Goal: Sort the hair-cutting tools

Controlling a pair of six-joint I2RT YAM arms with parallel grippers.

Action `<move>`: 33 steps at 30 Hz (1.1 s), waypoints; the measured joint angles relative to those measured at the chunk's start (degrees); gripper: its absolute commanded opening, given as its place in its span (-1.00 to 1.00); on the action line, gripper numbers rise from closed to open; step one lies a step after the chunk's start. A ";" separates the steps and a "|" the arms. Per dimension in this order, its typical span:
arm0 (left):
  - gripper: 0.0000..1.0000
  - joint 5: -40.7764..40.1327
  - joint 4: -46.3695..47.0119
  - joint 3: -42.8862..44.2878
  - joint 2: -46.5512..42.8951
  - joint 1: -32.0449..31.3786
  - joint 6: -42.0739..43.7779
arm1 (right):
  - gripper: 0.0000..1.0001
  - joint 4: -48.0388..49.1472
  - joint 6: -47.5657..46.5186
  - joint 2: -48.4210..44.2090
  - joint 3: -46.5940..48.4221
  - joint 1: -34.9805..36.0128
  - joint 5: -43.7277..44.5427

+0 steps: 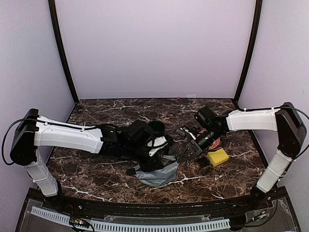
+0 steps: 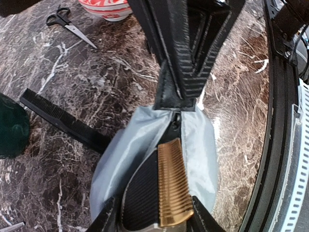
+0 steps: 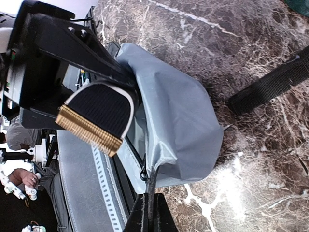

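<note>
My left gripper (image 1: 157, 147) (image 2: 157, 212) is shut on the tapered black clipper (image 2: 145, 198) with a gold-toothed blade, held at the open mouth of a grey zip pouch (image 1: 159, 175) (image 2: 198, 145). The clipper also shows in the right wrist view (image 3: 99, 108). My right gripper (image 1: 185, 155) (image 3: 150, 208) is shut on the pouch's edge (image 3: 166, 159) and holds it up. The black comb (image 2: 63, 121) (image 3: 275, 84) lies on the marble beside the pouch. One dark-handled pair of scissors (image 2: 67, 26) lies near the plate. The second pair is not clearly visible.
The red-and-white plate (image 2: 106, 7) (image 1: 214, 141) sits behind the right gripper. The dark green cup (image 2: 9, 128) (image 1: 155, 126) stands behind my left gripper. A yellow block (image 1: 217, 157) lies right of the right gripper. The table's near edge rail (image 2: 294, 159) is close to the pouch.
</note>
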 measured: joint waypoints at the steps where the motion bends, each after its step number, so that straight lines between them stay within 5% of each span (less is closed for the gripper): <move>1: -1.00 0.44 -0.33 0.07 0.00 -0.02 0.24 | -1.00 0.02 -0.04 -0.02 0.07 0.00 -0.39; 22: -1.00 -3.76 -6.25 6.49 6.56 -1.46 -0.57 | -1.00 -0.52 -1.55 -0.20 0.07 0.00 -3.89; 27: -0.52 -5.01 -4.68 4.46 5.57 -1.57 -0.96 | -1.00 -0.13 -1.95 -0.24 0.07 0.00 -3.89; 33: -0.27 -5.99 -5.16 4.70 5.57 -1.75 -1.14 | -1.00 0.13 -2.21 -0.24 0.11 0.00 -3.87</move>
